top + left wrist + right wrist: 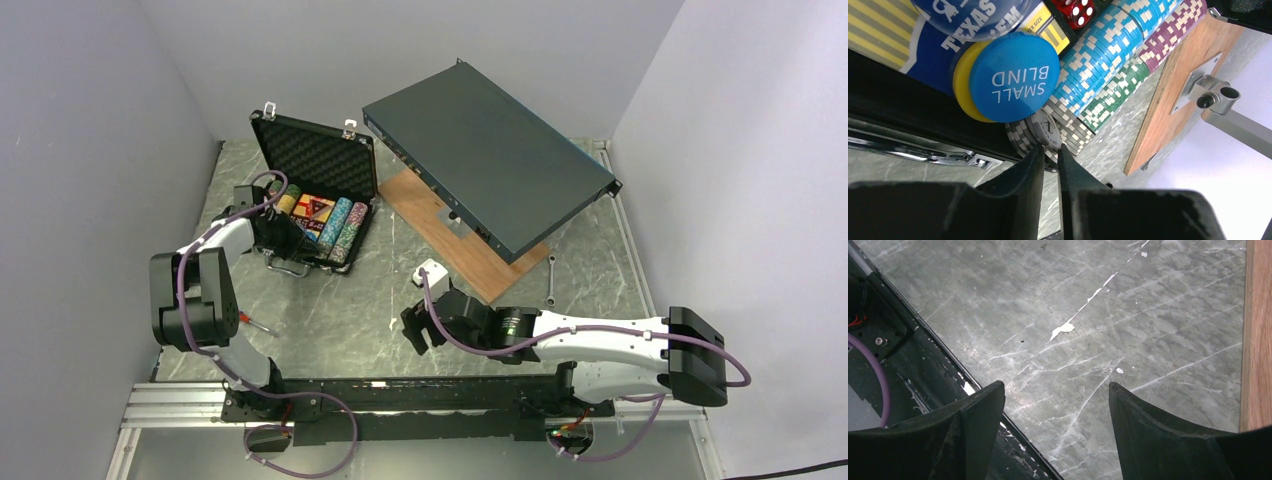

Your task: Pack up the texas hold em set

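Observation:
The black briefcase (318, 155) stands open at the back left, grey foam in its lid and rows of chips (340, 225) in its base. In the left wrist view a blue "SMALL BLIND" disc (1014, 77) lies on a yellow disc (962, 85), beside red dice (1075, 10) and blue (1108, 55), purple (1173, 35), green (1113, 92) and grey (1070, 131) chip rows. My left gripper (1050, 148) is at the case's front left (280, 235), pinched on the edge of a grey chip (1045, 129). My right gripper (1057, 390) hangs open and empty over the marble (412, 330).
A large dark-grey metal box (490, 155) is held up over a wooden board (450, 235) by a metal stand right of the case. A wrench (552, 280) lies by the board. A red-handled tool (255, 322) lies near the left arm.

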`<action>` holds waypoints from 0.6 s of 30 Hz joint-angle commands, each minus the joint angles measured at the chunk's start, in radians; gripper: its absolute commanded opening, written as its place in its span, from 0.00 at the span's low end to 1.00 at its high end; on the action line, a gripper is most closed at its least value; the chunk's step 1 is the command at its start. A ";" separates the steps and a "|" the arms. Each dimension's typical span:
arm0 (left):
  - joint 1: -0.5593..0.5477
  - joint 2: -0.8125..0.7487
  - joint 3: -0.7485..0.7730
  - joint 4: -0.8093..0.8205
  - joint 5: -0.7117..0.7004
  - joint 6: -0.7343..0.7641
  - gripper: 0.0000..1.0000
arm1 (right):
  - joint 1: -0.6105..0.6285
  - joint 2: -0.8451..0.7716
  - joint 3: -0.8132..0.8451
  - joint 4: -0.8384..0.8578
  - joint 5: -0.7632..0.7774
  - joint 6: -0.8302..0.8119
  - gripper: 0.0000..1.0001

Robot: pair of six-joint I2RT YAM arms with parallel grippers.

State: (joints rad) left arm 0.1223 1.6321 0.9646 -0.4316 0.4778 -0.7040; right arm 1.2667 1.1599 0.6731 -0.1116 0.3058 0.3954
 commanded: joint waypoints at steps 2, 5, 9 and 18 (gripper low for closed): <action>0.003 0.050 0.042 0.038 0.020 -0.018 0.21 | 0.008 0.010 0.042 0.052 0.008 0.011 0.77; 0.003 0.075 0.067 0.030 0.027 -0.020 0.19 | 0.012 0.009 0.042 0.053 0.011 0.012 0.77; 0.003 0.065 0.074 0.021 0.027 -0.007 0.19 | 0.018 0.003 0.037 0.051 0.013 0.014 0.77; 0.003 -0.027 -0.011 0.025 0.027 0.002 0.32 | 0.029 -0.007 0.029 0.046 0.021 0.026 0.77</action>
State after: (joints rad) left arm 0.1246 1.6764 0.9916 -0.4072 0.5259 -0.7197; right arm 1.2842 1.1706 0.6739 -0.1108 0.3084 0.4034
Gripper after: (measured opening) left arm 0.312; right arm 0.774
